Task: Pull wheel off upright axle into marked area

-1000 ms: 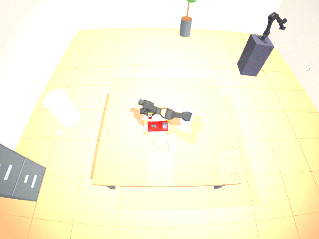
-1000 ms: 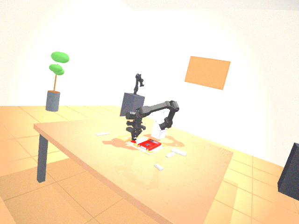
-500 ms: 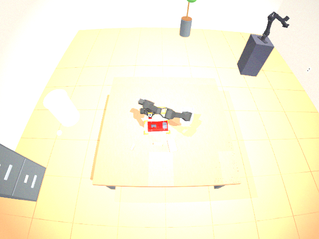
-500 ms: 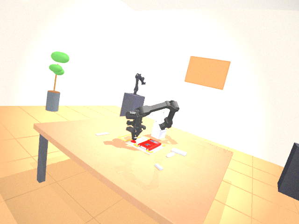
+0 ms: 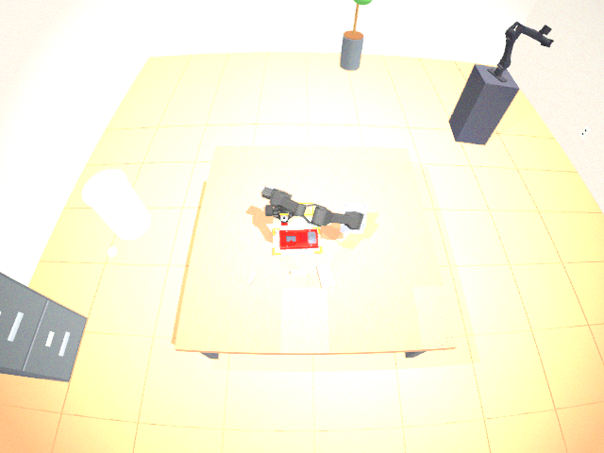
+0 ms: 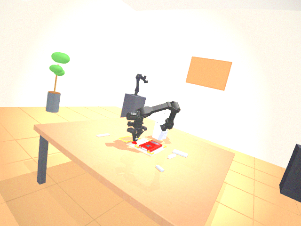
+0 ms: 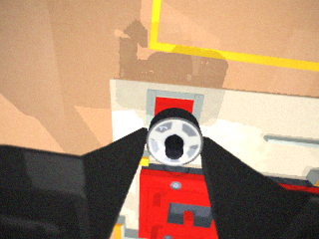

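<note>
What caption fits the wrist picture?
Gripper shut on the wheel, above the red block, yellow outline beyond.

Room v. bright, washed-out white walls [image 6: 97,36]. Floor [image 5: 341,414]: pale yellow-orange tiles w/ thin orange grout lines. Wooden table [image 6: 189,184] at frame centre, dark grey legs. Potted plant [image 6: 53,97], grey cylinder pot, green leaves, in left of exterior view. Orange panel [image 6: 208,73] on wall, upper right. Dark grey pedestal [image 5: 482,105] upper right in top view; grey cabinet [image 5: 34,336] lower left; white cylinder [image 5: 116,203] at left.
</note>
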`<action>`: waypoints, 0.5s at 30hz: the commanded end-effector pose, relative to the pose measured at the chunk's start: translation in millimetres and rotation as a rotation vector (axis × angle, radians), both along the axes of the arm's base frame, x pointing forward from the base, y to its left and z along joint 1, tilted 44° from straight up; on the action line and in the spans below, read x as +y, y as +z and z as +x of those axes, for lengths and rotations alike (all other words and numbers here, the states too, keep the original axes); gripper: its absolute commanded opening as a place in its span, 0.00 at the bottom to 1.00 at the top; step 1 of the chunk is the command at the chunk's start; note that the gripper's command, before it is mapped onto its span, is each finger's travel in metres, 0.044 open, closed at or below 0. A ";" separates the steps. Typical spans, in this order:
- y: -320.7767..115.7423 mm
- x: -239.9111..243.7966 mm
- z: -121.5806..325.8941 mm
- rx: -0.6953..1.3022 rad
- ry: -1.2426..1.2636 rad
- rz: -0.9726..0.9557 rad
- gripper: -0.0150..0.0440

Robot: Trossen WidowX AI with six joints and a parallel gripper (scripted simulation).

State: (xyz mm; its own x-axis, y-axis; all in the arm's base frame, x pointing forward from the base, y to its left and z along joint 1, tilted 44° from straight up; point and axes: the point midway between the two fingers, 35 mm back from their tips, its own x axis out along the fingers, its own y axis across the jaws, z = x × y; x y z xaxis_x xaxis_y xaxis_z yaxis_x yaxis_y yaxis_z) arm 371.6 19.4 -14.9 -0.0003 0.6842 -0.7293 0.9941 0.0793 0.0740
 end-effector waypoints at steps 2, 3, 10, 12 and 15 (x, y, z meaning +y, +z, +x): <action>4.8 -6.0 1.3 -0.005 -0.008 -0.003 0.25; 5.1 -6.3 1.3 -0.005 -0.008 -0.003 0.25; 6.7 -7.9 1.3 -0.005 -0.008 -0.002 0.25; 7.2 -8.3 1.3 -0.005 -0.009 -0.002 0.25; 7.9 -9.0 1.3 -0.005 -0.009 -0.002 0.25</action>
State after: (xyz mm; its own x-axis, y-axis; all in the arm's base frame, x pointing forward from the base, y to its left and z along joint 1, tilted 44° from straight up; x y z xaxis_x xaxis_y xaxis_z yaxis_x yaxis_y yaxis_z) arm 372.0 19.1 -13.9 -0.0041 0.6847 -0.7288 0.9935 0.0855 0.0748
